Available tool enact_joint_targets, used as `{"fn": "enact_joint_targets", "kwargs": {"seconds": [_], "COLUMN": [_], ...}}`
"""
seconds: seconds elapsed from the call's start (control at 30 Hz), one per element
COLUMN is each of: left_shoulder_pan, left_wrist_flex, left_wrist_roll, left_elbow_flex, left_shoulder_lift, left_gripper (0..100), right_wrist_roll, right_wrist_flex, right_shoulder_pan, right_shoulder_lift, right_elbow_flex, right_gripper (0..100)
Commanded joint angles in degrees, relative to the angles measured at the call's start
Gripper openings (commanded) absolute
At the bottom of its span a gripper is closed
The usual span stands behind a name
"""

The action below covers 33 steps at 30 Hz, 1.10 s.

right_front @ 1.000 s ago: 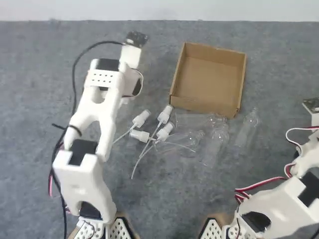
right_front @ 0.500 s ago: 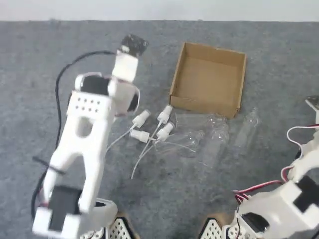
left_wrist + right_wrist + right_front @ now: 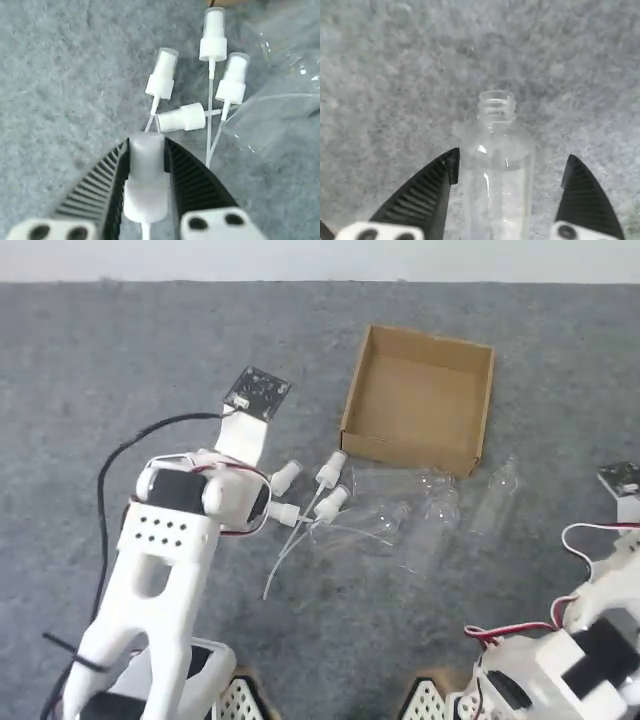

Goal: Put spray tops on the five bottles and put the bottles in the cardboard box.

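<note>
1. The left arm has pulled back nearward. Its left gripper [image 3: 146, 145] clamps a spray top [image 3: 145, 167] just beside the loose tops [image 3: 182, 117], long axis along the fingers, cap pointing at them.
2. The right gripper [image 3: 512, 155] gapes around a bottle [image 3: 496, 145] lying on the carpet, neck pointing away.

No lettering, label, number or sign can be read anywhere on the grey table surface: the cardboard box [image 3: 405, 448] is plain brown, the bottles [image 3: 432, 525] are bare clear plastic, and the spray tops [image 3: 162, 80] are unmarked white.
</note>
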Motion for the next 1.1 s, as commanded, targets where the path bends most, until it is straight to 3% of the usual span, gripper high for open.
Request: {"fn": "enact_joint_targets", "kwargs": {"seconds": [0.0,0.17,0.43,0.6,0.83,1.07], "left_shoulder_pan": [-0.2,-0.2,-0.2,-0.2,-0.2,-2.4], "left_wrist_flex": [-1.5,-1.8,-1.8,-2.9,-4.3,-7.3], "left_wrist_roll": [-0.4,-0.4,-0.2,0.4,3.3,9.5], "left_elbow_flex": [0.6,1.0,0.9,0.7,1.2,-1.0], "left_shoulder_lift": [-3.2,-3.2,-3.2,-3.4,-11.6,-21.2], "left_gripper": [1,1,1,1,1,1], "right_wrist_roll": [0.8,0.8,0.6,-8.2,-25.6,-43.2], "right_wrist_flex": [-1.5,-4.3,-3.6,3.5,8.9,5.8], "right_shoulder_pan": [0.2,0.2,-0.8,-5.3,-24.0,-50.2], "right_shoulder_lift": [0.0,6.4,7.3,5.1,-10.2,-28.5], "right_elbow_flex": [-0.4,-0.6,-2.9,-11.1,-13.7,-5.6], "right_gripper": [27.5,26.2,0.1,0.6,0.6,0.6]}}
